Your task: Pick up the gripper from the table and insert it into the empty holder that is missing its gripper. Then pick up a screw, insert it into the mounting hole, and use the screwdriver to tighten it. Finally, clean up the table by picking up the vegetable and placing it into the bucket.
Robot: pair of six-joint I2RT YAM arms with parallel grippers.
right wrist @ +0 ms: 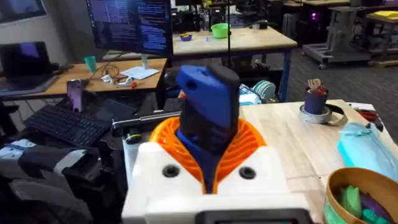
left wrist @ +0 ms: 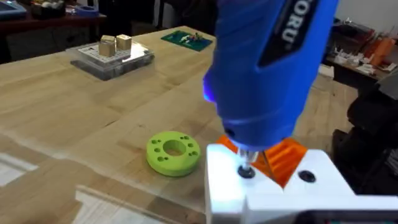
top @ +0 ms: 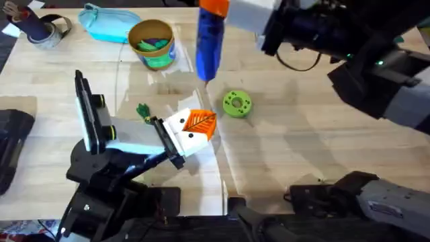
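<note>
Screwdriver (left wrist: 267, 74) lettering reads "ORU", partly cut.

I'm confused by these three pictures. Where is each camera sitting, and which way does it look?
Overhead: sits above the arms' bases, looking down on the light wooden table; both black arms show, and the thick blue screwdriver.
Left wrist: rides the left arm, facing the white blocky holder, where the screwdriver tip meets it.
Right wrist: rides the right arm, looking along the screwdriver at the room; white jaws with orange ribbed pads clamp it.
Shared: overhead and left wrist both show the round green disc.
</note>
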